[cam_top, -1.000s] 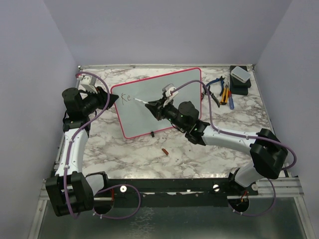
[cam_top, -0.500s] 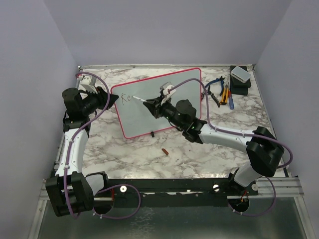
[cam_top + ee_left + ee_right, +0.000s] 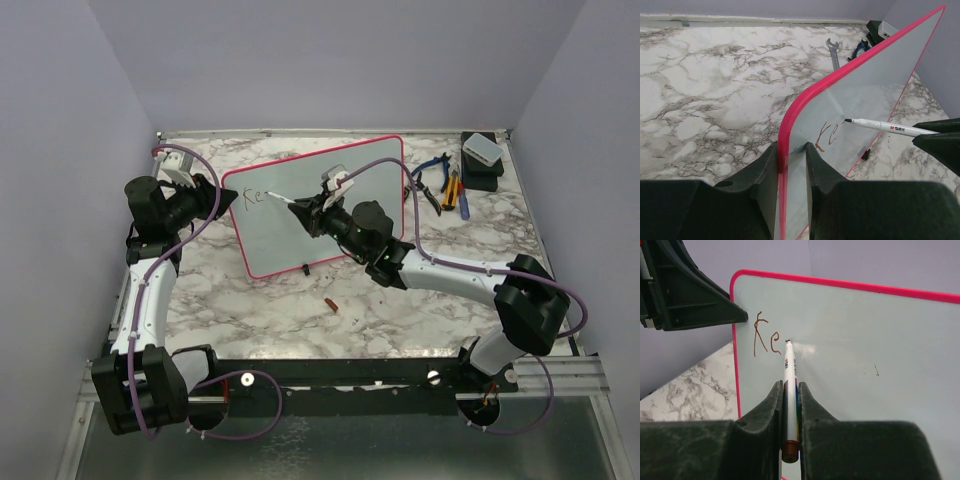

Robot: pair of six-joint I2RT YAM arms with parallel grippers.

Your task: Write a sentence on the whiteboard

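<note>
The whiteboard (image 3: 330, 215) with its red-pink frame stands tilted on the marble table. My left gripper (image 3: 226, 197) is shut on its left edge (image 3: 786, 135), one finger on each side. The sentence (image 3: 765, 337) reads only "Ke" in brown marker near the board's top left; it also shows in the left wrist view (image 3: 827, 137). My right gripper (image 3: 791, 390) is shut on a white marker (image 3: 789, 395), whose tip (image 3: 788, 342) sits at the board just right of the "e". The marker also shows in the left wrist view (image 3: 885, 127) and the top view (image 3: 285, 203).
Pliers and a wrench (image 3: 440, 188) lie at the back right beside a dark box with a white block (image 3: 482, 158). A small brown cap (image 3: 331, 304) lies on the table in front of the board. A white part of my left gripper (image 3: 176, 163) sits at the back left.
My right arm has moved the marker only slightly along the board, at the spot just right of "Ke". The left gripper and board have not moved.
</note>
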